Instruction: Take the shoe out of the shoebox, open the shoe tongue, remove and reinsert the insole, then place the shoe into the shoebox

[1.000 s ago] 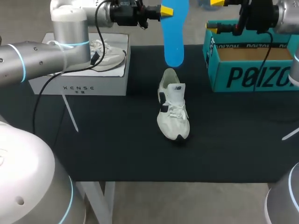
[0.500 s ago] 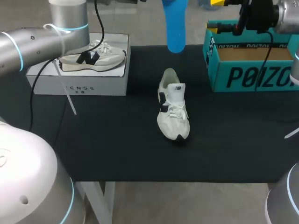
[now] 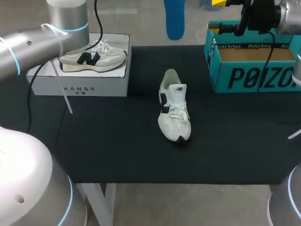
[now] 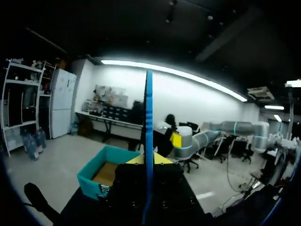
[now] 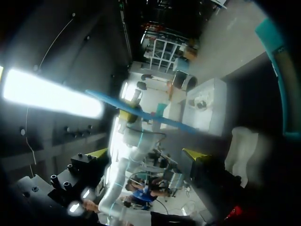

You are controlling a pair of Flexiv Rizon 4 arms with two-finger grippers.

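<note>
Clamping the blue insole (image 4: 148, 117), my left gripper (image 4: 148, 160) holds it high, clear of the upright white sneaker (image 3: 174, 113), presumably for reinsertion; my right gripper (image 5: 146, 154) hangs open, empty, by the teal shoebox (image 3: 254, 70).

Insole (image 3: 175, 23) upper end was cut off at head view's edge. Shoe (image 5: 242, 149) was blurred in right wrist view. Shoebox (image 3: 244, 75) right side was cropped.

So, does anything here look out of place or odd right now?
Only the blue insole: it is out of the shoe and hangs in the air above the far side of the table, pinched by the left claw. The shoe stands upright on the table. Nothing looks spilled or damaged.
</note>
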